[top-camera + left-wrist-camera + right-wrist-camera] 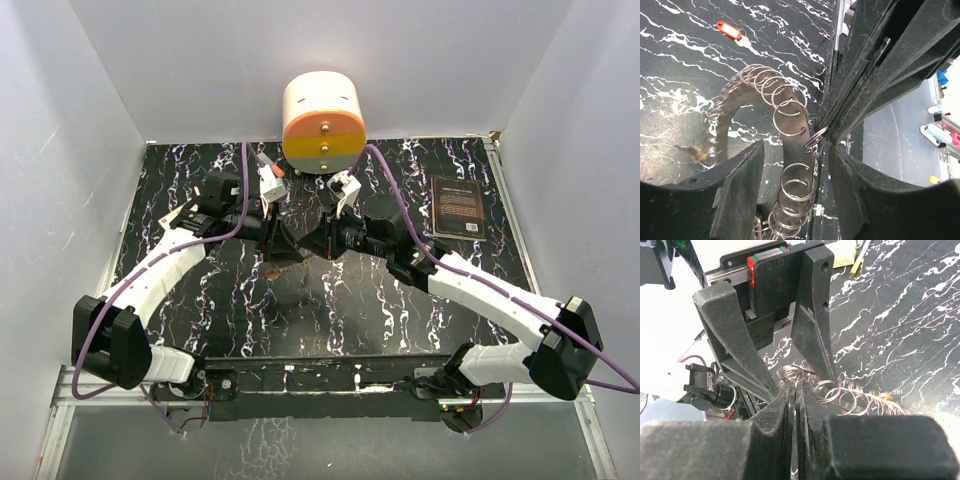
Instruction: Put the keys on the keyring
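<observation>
Straddling the keyring, the left gripper has its jaws parted, both fingers clear of the band. The right gripper pinches tight on one small wire loop of that ring. One yellow key, blurred, sits at the ring's edge, and one red key lies farther off. Print on the one dark card is too small to read.
</observation>
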Motion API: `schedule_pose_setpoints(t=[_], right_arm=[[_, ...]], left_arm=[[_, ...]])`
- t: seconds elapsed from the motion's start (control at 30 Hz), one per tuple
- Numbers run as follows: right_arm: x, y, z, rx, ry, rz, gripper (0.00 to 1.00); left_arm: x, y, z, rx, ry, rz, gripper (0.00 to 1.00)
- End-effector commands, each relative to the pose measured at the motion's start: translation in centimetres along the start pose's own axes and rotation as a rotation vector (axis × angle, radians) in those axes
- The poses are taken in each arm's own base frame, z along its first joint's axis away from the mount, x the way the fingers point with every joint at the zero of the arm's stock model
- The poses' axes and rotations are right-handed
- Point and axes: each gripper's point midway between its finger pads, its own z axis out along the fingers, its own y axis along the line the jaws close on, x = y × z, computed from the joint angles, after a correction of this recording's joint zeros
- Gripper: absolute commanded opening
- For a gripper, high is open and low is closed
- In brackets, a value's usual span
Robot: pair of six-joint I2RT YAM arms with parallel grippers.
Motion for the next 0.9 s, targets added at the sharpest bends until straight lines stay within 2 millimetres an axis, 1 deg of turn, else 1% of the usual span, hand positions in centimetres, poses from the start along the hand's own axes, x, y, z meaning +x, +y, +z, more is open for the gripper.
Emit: schedule_pose_setpoints(t=[0.0, 0.37, 0.47, 0.53, 0.57, 0.7, 0.87], right_arm=[[-6.01, 3.55, -1.10, -0.086, -0.185, -0.036, 0.08], [-5.63, 3.61, -1.37, -0.082, -0.183, -0.017, 0.08], [-5.67, 3.65, -1.47, -0.082, -0.186, -0.014, 0.08], [-5.59, 3.67, -1.47, -0.083, -0.185, -0.012, 0.08], [-5.61, 3.67, -1.51, -0.082, -0.186, -0.012, 0.08], [-5.54, 3.65, -1.47, -0.082, -0.184, -0.008, 0.08], [-5.61, 3.61, -1.56, -0.080, -0.192, -0.005, 0.08]], left_arm=[[-1.72, -1.14, -0.17, 0.036, -0.025, 0.065, 0.51], [-2.17, -1.30, -0.20, 0.036, -0.026, 0.075, 0.52], [-2.13, -0.96, -0.19, 0.017, -0.023, 0.071, 0.54], [-2.20, -0.97, -0.26, 0.012, -0.023, 0.078, 0.54], [-2.30, -1.03, -0.27, 0.013, -0.023, 0.081, 0.53], [-2.47, -1.06, -0.28, 0.015, -0.025, 0.079, 0.40], [-2.41, -1.11, -0.17, 0.029, -0.030, 0.072, 0.32]])
